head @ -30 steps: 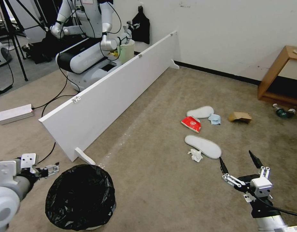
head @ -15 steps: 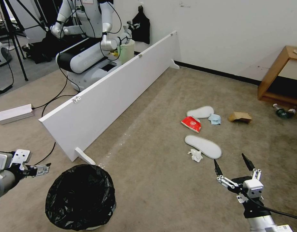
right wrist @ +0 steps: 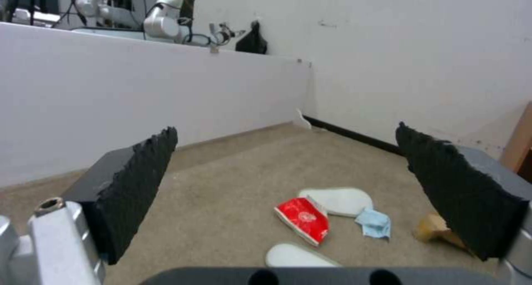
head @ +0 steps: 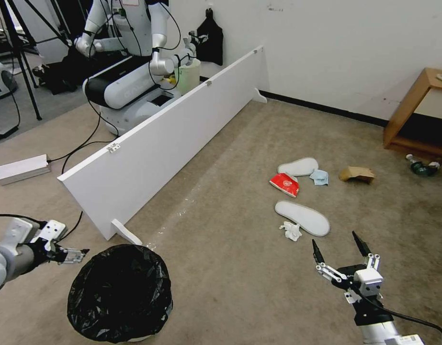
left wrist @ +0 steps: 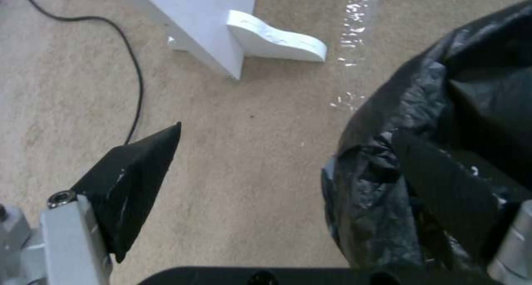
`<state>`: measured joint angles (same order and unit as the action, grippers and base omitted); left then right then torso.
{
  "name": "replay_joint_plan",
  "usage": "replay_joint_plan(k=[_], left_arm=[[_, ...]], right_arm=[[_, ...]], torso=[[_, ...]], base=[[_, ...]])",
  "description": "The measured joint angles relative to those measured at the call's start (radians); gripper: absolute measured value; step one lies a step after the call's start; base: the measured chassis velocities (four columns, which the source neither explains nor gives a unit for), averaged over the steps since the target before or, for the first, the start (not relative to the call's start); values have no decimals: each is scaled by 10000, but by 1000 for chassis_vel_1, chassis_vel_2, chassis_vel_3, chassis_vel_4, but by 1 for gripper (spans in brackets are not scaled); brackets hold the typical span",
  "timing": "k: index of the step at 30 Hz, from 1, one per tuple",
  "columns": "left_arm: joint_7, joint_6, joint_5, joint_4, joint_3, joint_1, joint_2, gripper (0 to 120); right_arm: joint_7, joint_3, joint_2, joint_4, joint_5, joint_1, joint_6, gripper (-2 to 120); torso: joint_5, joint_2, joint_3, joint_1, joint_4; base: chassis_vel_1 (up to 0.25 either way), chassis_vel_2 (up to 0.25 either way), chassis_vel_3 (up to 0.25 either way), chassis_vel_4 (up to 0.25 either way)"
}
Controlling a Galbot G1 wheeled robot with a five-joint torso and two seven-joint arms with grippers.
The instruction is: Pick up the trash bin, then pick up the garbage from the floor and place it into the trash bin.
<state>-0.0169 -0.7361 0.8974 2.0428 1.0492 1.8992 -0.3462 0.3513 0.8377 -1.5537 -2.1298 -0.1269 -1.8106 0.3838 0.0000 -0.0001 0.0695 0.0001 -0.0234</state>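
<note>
Left gripper (head: 82, 252) beside trash bin (head: 120, 292) — far finger hidden; bottles (head: 422, 166) half-hidden.

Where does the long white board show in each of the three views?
Head view: the white board runs diagonally from beside the trash bin up to the back wall.
Left wrist view: its near end with a curved foot, close to the bin's black bag.
Right wrist view: it stretches across the picture to the wall corner.
Shared landmark: the beige carpet.
</note>
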Motion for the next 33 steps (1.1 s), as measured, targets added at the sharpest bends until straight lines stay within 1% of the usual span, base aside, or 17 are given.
replay_joint_plan(k=[1, 2, 3, 7, 9, 11, 12, 14, 15, 17, 18, 20, 21, 24, 27, 29, 33], left_arm=[[0, 0, 0, 0, 0, 0, 0, 100], [0, 2, -97, 90, -173, -10, 18, 100], [4, 2, -126, 139, -216, 17, 23, 100], [9, 4, -137, 271, -308, 98, 27, 100], [29, 6, -134, 346, -322, 213, 43, 100], [148, 6, 30, 452, -322, 464, 102, 100], [148, 6, 30, 452, -322, 464, 102, 100], [221, 8, 98, 459, -509, 510, 75, 100], [221, 8, 98, 459, -509, 510, 75, 100], [299, 9, 146, 385, -849, 407, -56, 100], [299, 9, 146, 385, -849, 407, -56, 100], [383, 9, 214, 318, -1098, 302, -178, 100], [383, 9, 214, 318, -1098, 302, -178, 100], [446, 9, 268, 185, -1439, 117, -373, 100], [464, 9, 273, 123, -1572, 23, -444, 100], [508, 9, 273, 19, -1789, -114, -557, 100], [518, 9, 265, -67, -1894, -186, -611, 100]], right_arm=[[0, 0, 0, 0, 0, 0, 0, 100], [3, 12, -23, 1, 0, 2, 23, 100], [3, 17, -29, 1, 0, 2, 27, 100], [5, 16, -56, -18, 0, 1, 28, 100], [5, -3, -70, -65, 11, -7, 28, 100], [22, -49, -143, -115, 62, -51, 31, 100], [22, -49, -143, -115, 62, -51, 31, 100], [65, -101, -238, -119, 127, -97, 70, 100], [65, -101, -238, -119, 127, -97, 70, 100], [87, -169, -327, -111, 196, -132, 96, 100], [87, -169, -327, -111, 196, -132, 96, 100], [89, -215, -372, -109, 237, -142, 98, 100], [89, -215, -372, -109, 237, -142, 98, 100], [90, -270, -424, -67, 301, -143, 98, 100], [90, -279, -440, -41, 325, -141, 98, 100], [90, -295, -462, -6, 361, -139, 97, 100], [90, -302, -485, 18, 384, -134, 98, 100]], torso=[[0, 0, 0, 0, 0], [0, 0, 0, 0, 0], [-1, 0, 0, 0, 0], [0, 0, -1, 0, 0], [0, 0, -1, 0, 0], [0, 0, -1, 0, 0], [0, 0, -1, 0, 0], [1, 0, -1, 0, -1], [1, 0, -1, 0, -1], [0, 0, -1, 0, 0], [0, 0, -1, 0, 0], [0, 0, -1, 0, 0], [0, 0, -1, 0, 0], [0, 0, -1, 0, 1], [1, 0, -2, 0, 0], [-1, 0, -1, 0, 0], [0, 0, -1, 0, 0]], base=[[0, 0, 0, 0], [0, 0, 0, 0], [0, 0, 0, 0], [0, 0, 0, 0], [0, 0, 0, 0], [0, 0, 0, 0], [0, 0, 0, 0], [0, 0, 0, 0], [0, 0, 0, 0], [0, 0, 0, 0], [0, 0, 0, 0], [0, 0, 0, 0], [0, 0, 0, 0], [0, 0, 0, 0], [0, 0, 0, 0], [0, 0, 0, 0], [0, 0, 0, 0]])
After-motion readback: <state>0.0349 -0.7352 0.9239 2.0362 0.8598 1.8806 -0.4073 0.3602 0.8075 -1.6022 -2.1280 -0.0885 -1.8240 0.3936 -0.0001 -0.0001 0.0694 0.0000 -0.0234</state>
